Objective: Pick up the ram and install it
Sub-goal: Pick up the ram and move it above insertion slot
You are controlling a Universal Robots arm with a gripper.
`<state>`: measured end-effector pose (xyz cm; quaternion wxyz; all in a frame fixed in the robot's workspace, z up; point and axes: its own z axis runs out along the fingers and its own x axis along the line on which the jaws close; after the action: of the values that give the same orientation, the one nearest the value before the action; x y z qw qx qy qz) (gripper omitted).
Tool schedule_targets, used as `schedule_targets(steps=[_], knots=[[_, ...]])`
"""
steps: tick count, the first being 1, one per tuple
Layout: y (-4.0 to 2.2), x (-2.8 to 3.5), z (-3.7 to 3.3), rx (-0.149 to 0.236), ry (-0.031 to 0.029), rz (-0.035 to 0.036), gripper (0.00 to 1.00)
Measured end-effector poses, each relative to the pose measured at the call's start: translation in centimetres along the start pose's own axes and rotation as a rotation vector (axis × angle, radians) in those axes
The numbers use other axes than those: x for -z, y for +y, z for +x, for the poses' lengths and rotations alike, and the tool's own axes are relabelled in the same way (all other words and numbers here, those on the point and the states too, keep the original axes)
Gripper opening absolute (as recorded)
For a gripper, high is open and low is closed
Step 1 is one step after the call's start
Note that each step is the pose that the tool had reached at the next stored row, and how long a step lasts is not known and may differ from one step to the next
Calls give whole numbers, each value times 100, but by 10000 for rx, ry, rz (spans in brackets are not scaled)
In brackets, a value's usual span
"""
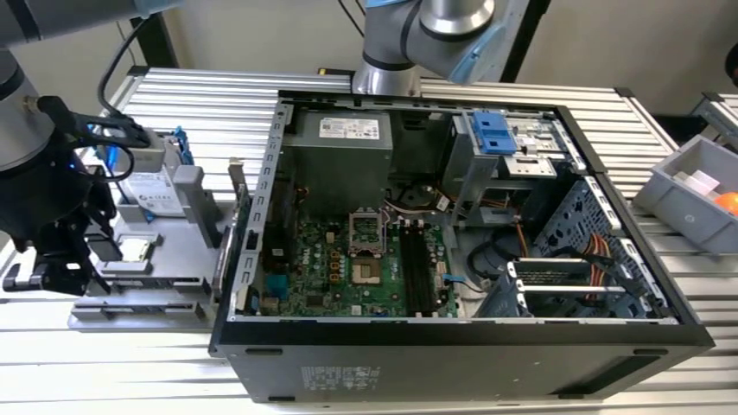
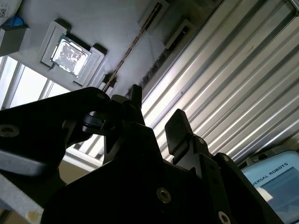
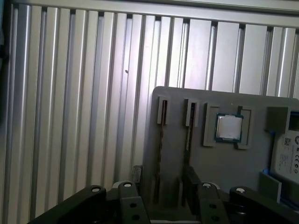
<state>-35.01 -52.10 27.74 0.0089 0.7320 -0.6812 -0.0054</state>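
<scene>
The power supply label [image 1: 349, 128] and hard drive label [image 1: 150, 192] cannot be read.

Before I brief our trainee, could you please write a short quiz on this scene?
1. True or false: a memory stick stands on edge in the parts tray.
2. The gripper is: A) shut on the stick; B) open and empty; C) holding the chip.
3. What square part sits in the tray near the hard drive?
Key: 1 true; 2 B; 3 the processor chip.

End effector [image 3: 162, 179] base cropped off
</scene>
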Motion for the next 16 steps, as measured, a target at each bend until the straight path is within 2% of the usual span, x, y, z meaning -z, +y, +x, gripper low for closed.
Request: schedule_targets(steps=[16], knots=[[0,-75,27,-1,16,-1,100]])
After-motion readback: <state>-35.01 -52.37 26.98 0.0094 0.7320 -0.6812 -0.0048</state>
